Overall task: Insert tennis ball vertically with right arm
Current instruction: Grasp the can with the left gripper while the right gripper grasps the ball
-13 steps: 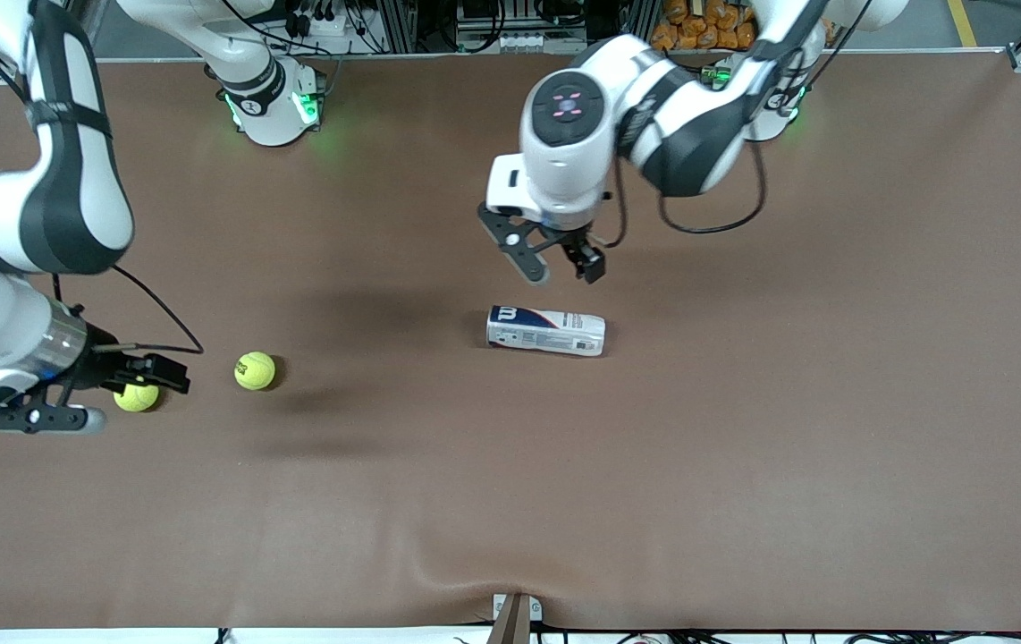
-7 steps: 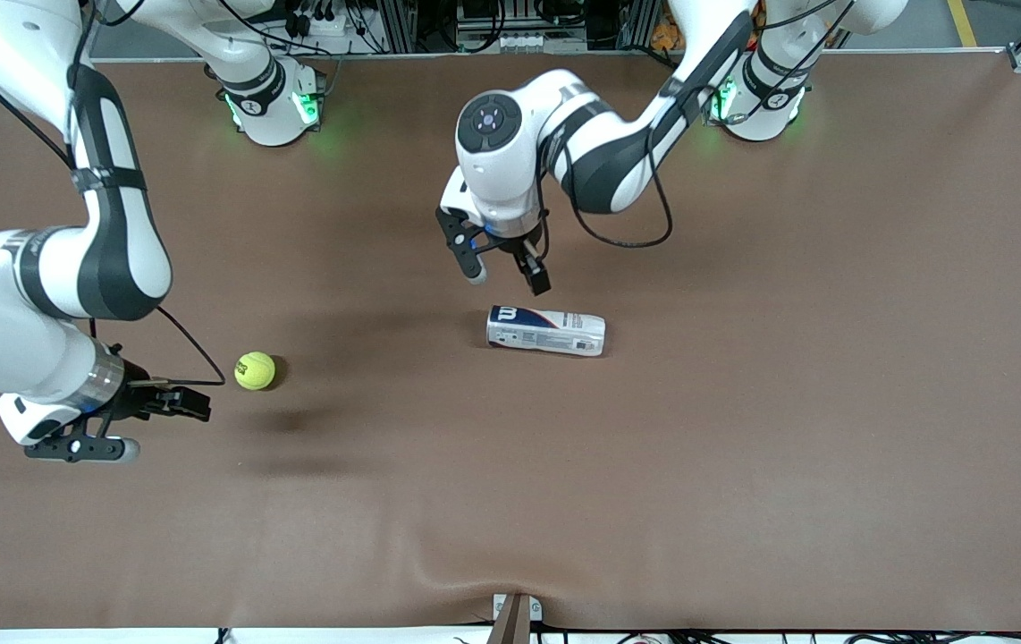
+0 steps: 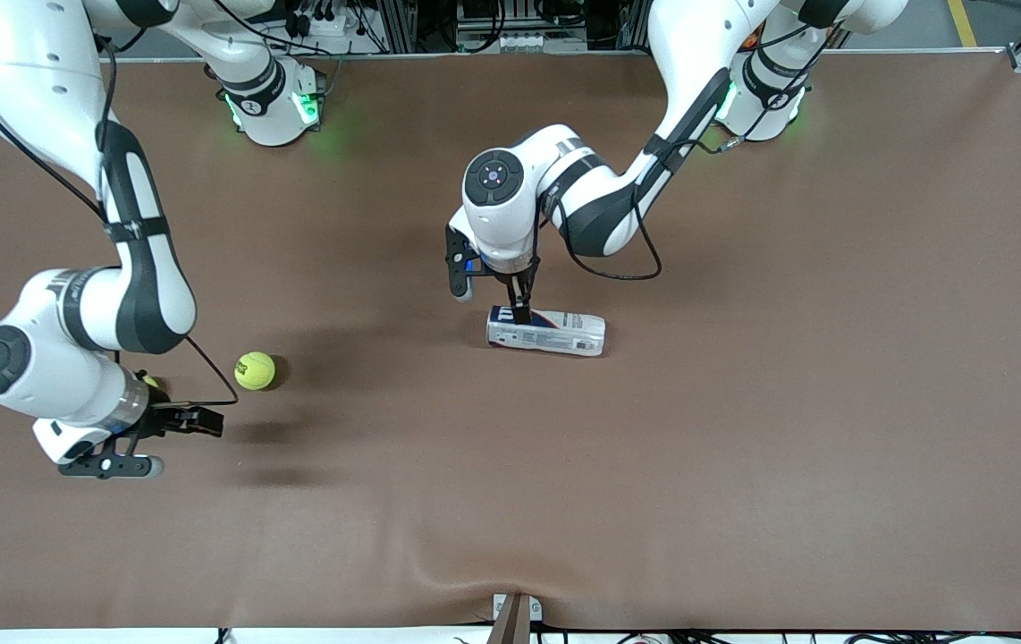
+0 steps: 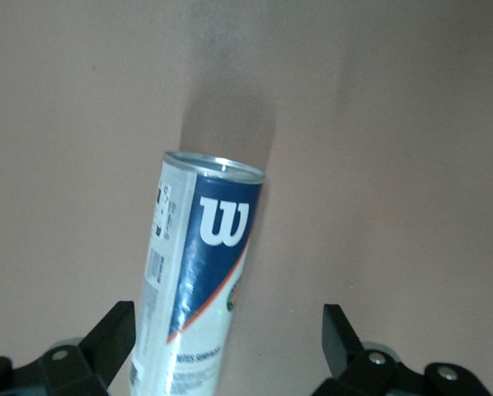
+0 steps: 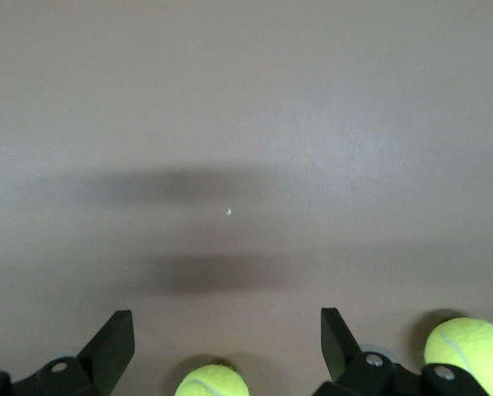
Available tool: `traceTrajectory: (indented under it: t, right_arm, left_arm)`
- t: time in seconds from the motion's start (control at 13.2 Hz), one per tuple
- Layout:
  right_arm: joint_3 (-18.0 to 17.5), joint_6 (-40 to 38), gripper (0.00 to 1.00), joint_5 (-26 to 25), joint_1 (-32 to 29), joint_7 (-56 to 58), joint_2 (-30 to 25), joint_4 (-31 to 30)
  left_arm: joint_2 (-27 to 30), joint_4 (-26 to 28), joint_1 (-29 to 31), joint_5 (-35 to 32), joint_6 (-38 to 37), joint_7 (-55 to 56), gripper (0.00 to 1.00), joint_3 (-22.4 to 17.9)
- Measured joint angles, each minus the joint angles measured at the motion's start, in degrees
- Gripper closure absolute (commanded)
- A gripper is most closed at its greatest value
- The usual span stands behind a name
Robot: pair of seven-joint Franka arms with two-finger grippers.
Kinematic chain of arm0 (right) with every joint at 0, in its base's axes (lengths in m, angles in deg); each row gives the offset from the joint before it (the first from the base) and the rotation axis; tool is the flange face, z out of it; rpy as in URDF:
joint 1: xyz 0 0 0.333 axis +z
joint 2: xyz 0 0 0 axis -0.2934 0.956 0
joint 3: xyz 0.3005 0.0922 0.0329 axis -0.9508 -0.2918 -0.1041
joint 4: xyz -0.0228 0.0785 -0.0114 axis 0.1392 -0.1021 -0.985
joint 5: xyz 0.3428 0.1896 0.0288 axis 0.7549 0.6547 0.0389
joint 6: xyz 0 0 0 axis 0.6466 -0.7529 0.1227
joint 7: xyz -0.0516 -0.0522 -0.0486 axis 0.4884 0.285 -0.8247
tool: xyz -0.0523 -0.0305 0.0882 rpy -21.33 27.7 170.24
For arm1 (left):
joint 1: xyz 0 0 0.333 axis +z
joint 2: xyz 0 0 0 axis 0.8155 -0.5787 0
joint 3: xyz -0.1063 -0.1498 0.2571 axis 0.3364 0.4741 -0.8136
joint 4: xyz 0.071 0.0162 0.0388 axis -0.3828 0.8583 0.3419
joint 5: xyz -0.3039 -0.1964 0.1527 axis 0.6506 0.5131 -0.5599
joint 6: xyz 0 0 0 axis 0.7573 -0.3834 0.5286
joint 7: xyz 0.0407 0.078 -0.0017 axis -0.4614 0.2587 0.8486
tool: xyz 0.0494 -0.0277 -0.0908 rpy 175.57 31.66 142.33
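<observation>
While the right gripper (image 3: 146, 444) hung low near the right arm's end of the table, its jaws stood wide apart and held nothing. One ball (image 5: 212, 383) lay between its fingers in the right wrist view, in plain sight from the front; a second ball (image 3: 255, 370) sat to its side, a little nearer the camera. To do the pick well, I judged the gripper should settle with the ball centred between the fingers before closing, and keep clear of the second ball so as not to knock it away. Farther off, mid-table, the can (image 3: 546, 330) lay on its side, its open mouth toward the right arm's end. The left gripper (image 3: 491, 295) hovered over that mouth end, jaws wide, empty, one finger on each side. Lying flat, the can blocked any vertical insertion; it probably needed standing up first.
</observation>
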Motion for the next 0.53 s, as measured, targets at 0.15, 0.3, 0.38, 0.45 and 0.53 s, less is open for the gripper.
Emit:
traceTrajectory:
  t: [0.15, 0.3, 0.38, 0.45, 0.53]
  right_arm:
    - [-0.02, -0.11, 0.0, 2.92, 0.0, 1.03, 0.65, -1.76]
    - [-0.05, -0.23, 0.0, 6.1, 0.0, 2.39, 0.67, -4.21]
    - [-0.06, -0.23, 0.0, 6.78, 0.01, 2.61, 0.67, -5.4]
    - [-0.08, -0.23, 0.0, 7.13, 0.01, 2.73, 0.67, -6.51]
    - [-0.12, -0.23, 0.0, 7.4, 0.02, 2.83, 0.67, -7.5]
  left_arm:
    - [-0.35, 0.38, 0.16, -0.96, 1.61, -3.27, 0.0, 0.0]
    - [-1.08, 0.83, 0.39, -1.21, 4.34, -5.1, 0.0, -0.05]
    - [-1.49, 1.26, 0.55, -1.27, 5.78, -5.45, 0.0, -0.12]
    - [-1.82, 1.81, 0.8, -1.3, 7.36, -5.67, 0.0, -0.2]
    - [-2.1, 2.38, 1.09, -1.3, 8.98, -5.83, 0.0, -0.23]
